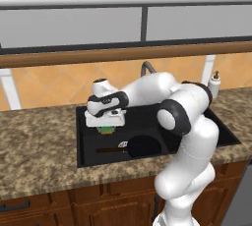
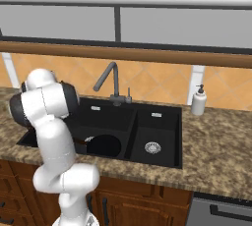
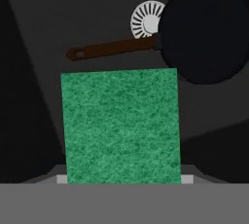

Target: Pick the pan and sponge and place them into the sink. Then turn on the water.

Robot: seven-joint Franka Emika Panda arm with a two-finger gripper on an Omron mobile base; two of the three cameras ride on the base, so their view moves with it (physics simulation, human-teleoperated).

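The tool [image 1: 105, 126] hangs over the left part of the sink's [image 1: 81, 141] large basin, pinching the sponge [image 1: 104, 130] between its fingers, with the green and yellow edge showing just below the white hand. In the hand view the sponge's [image 3: 120, 126] green top sits square in front of the camera, above the dark basin floor. Beyond it the pan [image 3: 206, 28] lies on the bottom of the large basin, its brown handle stretching away from the round black body and its rim covering part of the silver drain [image 3: 146, 19]. From the right base view the pan [image 2: 103, 146] rests in the large basin, left of the smaller basin's drain [image 2: 152, 147]. The faucet [image 2: 109, 82] stands behind the sink, and a white soap bottle [image 2: 199, 101] sits on the speckled table [image 2: 216, 151] to the right. No writing or labels can be read.
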